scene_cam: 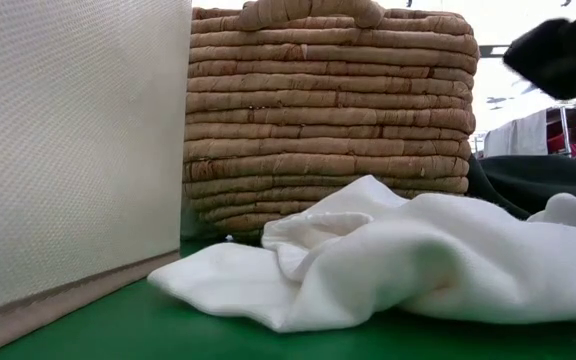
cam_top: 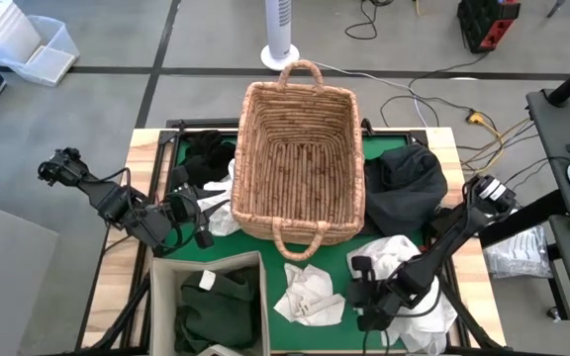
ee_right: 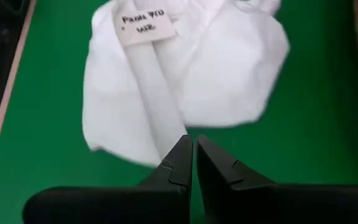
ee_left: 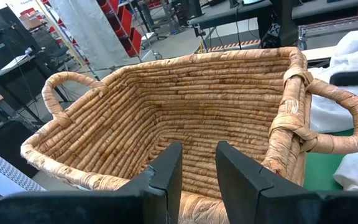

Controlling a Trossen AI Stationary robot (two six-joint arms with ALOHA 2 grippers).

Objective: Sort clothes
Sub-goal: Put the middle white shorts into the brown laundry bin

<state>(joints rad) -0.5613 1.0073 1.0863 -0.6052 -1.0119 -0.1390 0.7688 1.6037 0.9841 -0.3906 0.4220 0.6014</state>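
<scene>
Clothes lie scattered around the wicker basket (cam_top: 300,163), which sits at the mat's centre toward twelve o'clock and shows bare woven walls and floor in the left wrist view. A dark garment (cam_top: 404,188) is heaped at the basket's three o'clock side, touching its wall. Another black garment (cam_top: 203,158) lies at its nine o'clock side, with a bit of white cloth (cam_top: 216,203) just below it. At seven o'clock stands the beige fabric bin (cam_top: 161,302), holding a dark green garment (cam_top: 216,307) with a small white tag. A crumpled white garment (cam_top: 310,294) rests on the green mat (cam_top: 349,252) at six o'clock, just beside the bin and near the basket's handle. A larger white garment (cam_top: 419,297) spreads at five o'clock under the right arm.

The left gripper (ee_left: 197,171) hangs at the basket's nine o'clock rim, its fingers slightly parted with nothing between them. The right gripper (ee_right: 192,158) hovers at five o'clock, just above the edge of a white garment with a label, fingers pressed together and holding nothing.
</scene>
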